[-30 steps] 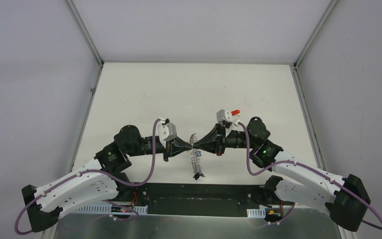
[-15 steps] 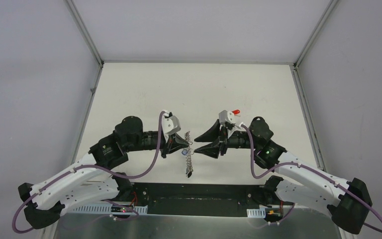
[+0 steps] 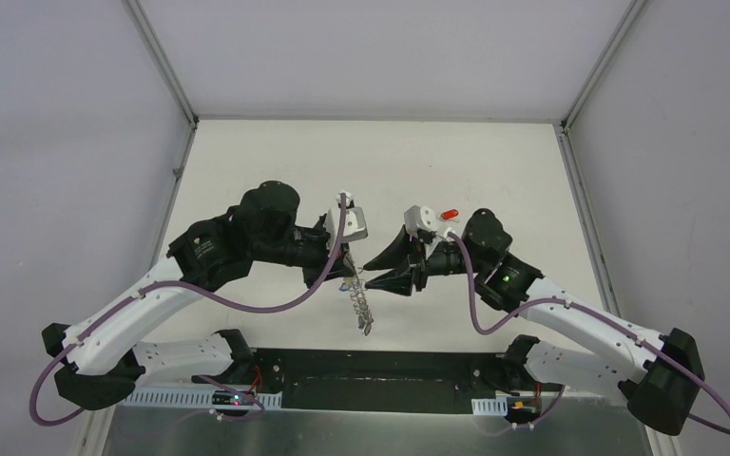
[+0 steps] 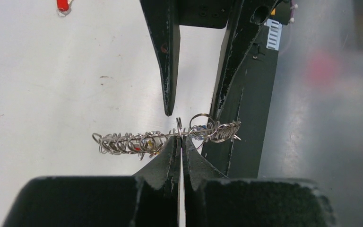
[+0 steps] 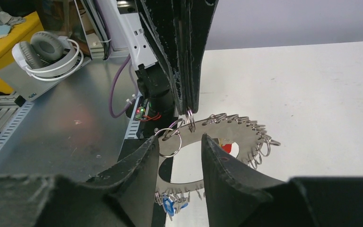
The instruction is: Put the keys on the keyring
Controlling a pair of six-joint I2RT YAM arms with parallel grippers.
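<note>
My left gripper [image 3: 351,277] is shut on the rim of the keyring [image 3: 361,304], which hangs edge-on above the table. In the left wrist view the jaws [image 4: 180,138] pinch the keyring [image 4: 137,140] between its wire loops. My right gripper [image 3: 367,275] is open, its fingertips just beside the ring. In the right wrist view its jaws [image 5: 179,140] straddle the keyring [image 5: 236,132] and one large loop without gripping. A blue-tagged key [image 5: 171,204] hangs from the ring's lower rim. A red-tagged key [image 3: 451,213] lies loose on the table behind the right wrist; it also shows in the left wrist view [image 4: 63,4].
The white table [image 3: 371,171] is walled by grey panels. A black base plate [image 3: 380,366] and a metal shelf lie at the near edge. Headphones [image 5: 47,49] and a yellow box [image 5: 0,47] sit off the table.
My right gripper, shut on the ring a second ago, has opened and let go. My left arm has lifted and turned, carrying the ring slightly left.
</note>
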